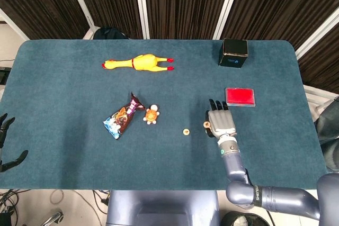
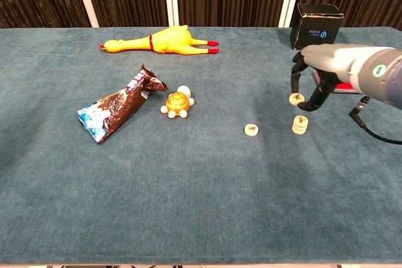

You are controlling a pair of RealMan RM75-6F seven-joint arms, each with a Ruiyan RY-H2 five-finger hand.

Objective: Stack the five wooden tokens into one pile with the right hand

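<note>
Your right hand [image 2: 314, 76] pinches one wooden token [image 2: 296, 98] in the air, just above and beside the short pile [image 2: 300, 124] on the table [image 2: 188, 186]. Lower it off-centre or let a fingertip brush the pile and I judge it topples. One loose token [image 2: 252, 130] lies near, left of the pile. Your left hand [image 1: 6, 141] hangs relaxed, holding nothing, over the left end of the table.

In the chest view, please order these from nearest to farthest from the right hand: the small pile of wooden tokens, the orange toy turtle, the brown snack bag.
Measured from the right hand:
1. The small pile of wooden tokens, just below the hand on the right side of the table.
2. The orange toy turtle, near the middle, left of the hand.
3. The brown snack bag, farther left, beyond the turtle.
</note>
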